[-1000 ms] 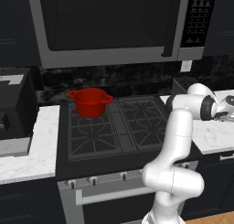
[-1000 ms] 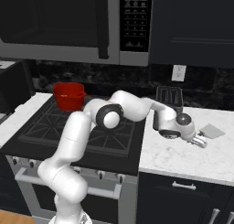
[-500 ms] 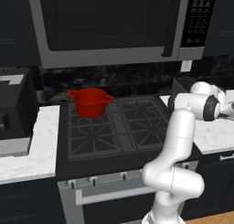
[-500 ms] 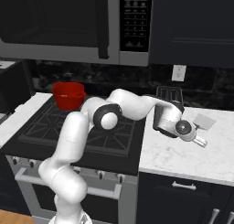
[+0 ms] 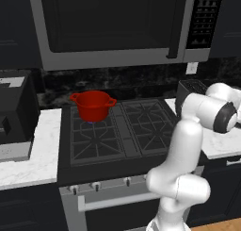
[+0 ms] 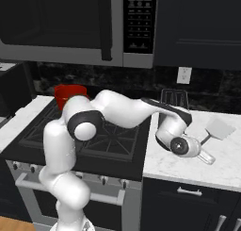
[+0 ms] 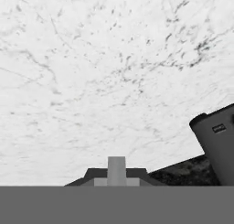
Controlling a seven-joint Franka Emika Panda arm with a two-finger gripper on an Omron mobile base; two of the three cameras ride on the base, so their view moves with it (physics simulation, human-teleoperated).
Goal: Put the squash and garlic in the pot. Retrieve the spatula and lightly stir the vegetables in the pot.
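Note:
The red pot (image 5: 93, 105) stands on the back left burner, and the arm partly hides the pot (image 6: 69, 94) in the right base view. The spatula (image 6: 219, 129), with a pale square blade and a thin dark handle, is over the white counter right of the stove. Its handle runs down to my gripper (image 6: 205, 152), which is low over that counter. In the hand view a grey bar, the spatula handle (image 7: 116, 166), stands between the dark fingertips (image 7: 93, 175) of the gripper (image 7: 116, 175), so the fingers look shut on it.
A black toaster (image 6: 174, 100) stands at the back of the right counter, just behind the hand, and appears as the toaster (image 7: 215, 145) in the hand view. The microwave (image 5: 117, 27) hangs above the stove (image 5: 113, 136). A dark appliance (image 5: 14, 112) sits on the left counter.
The hand has turned and shifted a little over the right counter. The spatula blade has moved with it, slightly up and to the right. The pot has stayed put.

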